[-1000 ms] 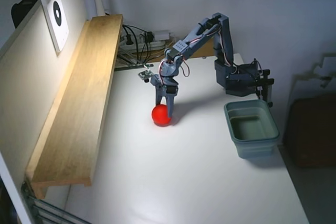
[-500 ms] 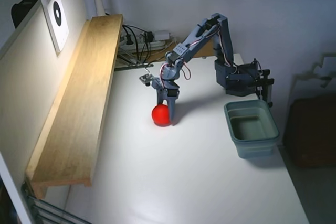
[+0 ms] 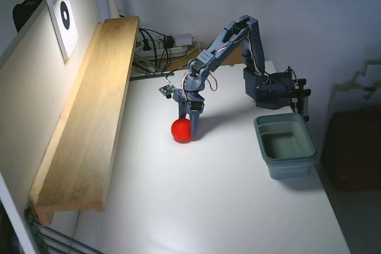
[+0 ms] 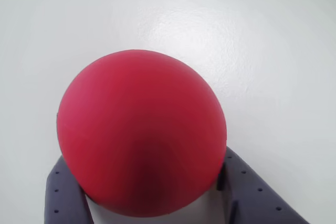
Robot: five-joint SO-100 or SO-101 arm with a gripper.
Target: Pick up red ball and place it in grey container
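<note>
The red ball (image 3: 181,130) sits on the white surface (image 3: 226,206), out in the open to the left of the grey container (image 3: 286,146) in the fixed view and well apart from it, so the arm has to reach down to it there before any carry can start. The container stands empty near the arm's base, its mouth facing up, ready to receive.

The claw (image 3: 186,129) points down over the ball. In the wrist view the ball (image 4: 142,132) fills the middle, with 2 dark fingers (image 4: 65,195) showing at its lower left and lower right, 1 on each flank. The jaws are spread about as wide as the ball and look closed against it. The ball seems to rest on the surface, not yet lifted.
</note>
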